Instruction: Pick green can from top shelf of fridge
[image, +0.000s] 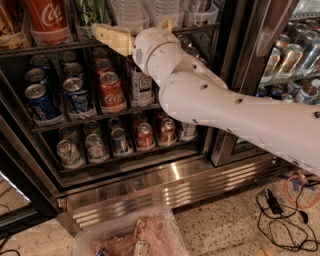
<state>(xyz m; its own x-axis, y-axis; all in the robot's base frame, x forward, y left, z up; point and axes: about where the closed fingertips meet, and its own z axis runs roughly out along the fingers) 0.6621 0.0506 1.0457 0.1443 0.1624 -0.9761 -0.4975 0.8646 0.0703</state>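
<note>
The green can (91, 11), tall with pale scrawled lettering, stands in a clear tray on the top shelf (50, 48) of the fridge (165, 181), right of a large red Coca-Cola can (48, 18). Its top is cut off by the frame edge. My gripper (107, 38), cream-coloured at the end of the white arm, reaches in from the right. It sits at the shelf's front rail, just below and in front of the green can's base. Whether it touches the can does not show.
Clear cups (129, 12) stand right of the green can. Lower wire racks hold small blue, red and silver cans (111, 90). The closed steel-framed glass door (260, 45) is at right. Cables (280, 210) lie on the floor, and a clear bin (135, 236) sits below the fridge.
</note>
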